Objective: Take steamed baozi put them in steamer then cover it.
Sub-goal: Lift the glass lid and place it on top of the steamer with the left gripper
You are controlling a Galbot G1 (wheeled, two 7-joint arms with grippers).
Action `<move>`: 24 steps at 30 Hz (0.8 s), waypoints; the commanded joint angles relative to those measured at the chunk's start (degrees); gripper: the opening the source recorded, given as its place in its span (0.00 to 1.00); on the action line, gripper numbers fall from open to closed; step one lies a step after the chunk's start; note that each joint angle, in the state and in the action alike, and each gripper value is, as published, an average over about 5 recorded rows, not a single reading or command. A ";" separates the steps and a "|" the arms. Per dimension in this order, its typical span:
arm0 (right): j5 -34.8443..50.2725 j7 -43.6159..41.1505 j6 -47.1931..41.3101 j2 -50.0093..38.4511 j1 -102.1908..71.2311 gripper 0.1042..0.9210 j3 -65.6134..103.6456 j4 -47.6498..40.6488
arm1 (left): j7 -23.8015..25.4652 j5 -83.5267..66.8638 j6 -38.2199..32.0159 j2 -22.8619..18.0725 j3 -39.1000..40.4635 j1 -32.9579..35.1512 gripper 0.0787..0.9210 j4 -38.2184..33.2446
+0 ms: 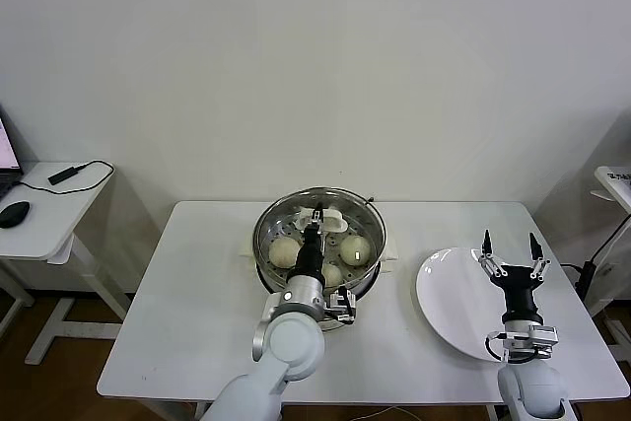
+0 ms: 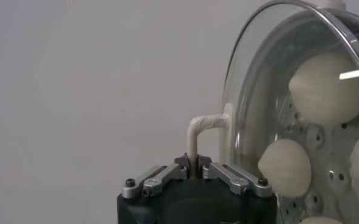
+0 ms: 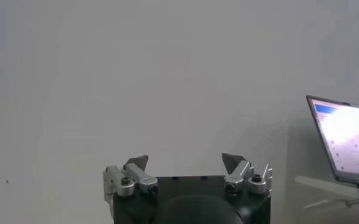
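Left gripper [image 2: 195,163] pinched on cover [image 1: 317,227] handle [image 2: 202,131], lid on steamer [image 1: 365,268] | baozi [image 2: 285,168] inside under glass | seat rim evenly before releasing | right gripper [image 1: 511,246] spread wide, empty above plate [image 1: 444,298]

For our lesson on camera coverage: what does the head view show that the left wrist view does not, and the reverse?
Only the head view shows the white table, the empty white plate, and the right tool open above it.

Only the left wrist view shows up close the left tool shut on the cover's white handle.

Both show the glass cover over the steamer and baozi inside.
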 commanded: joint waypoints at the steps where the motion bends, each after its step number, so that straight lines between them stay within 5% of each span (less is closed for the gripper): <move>1: -0.02 0.04 -0.05 0.14 0.22 0.88 -0.06 -0.06 | 0.54 1.16 -0.02 -0.33 0.18 0.29 0.14 0.76; 24: -0.38 0.01 0.07 0.92 0.39 0.88 -0.36 0.06 | 1.11 3.27 -1.02 -0.34 -0.39 -0.12 0.14 1.48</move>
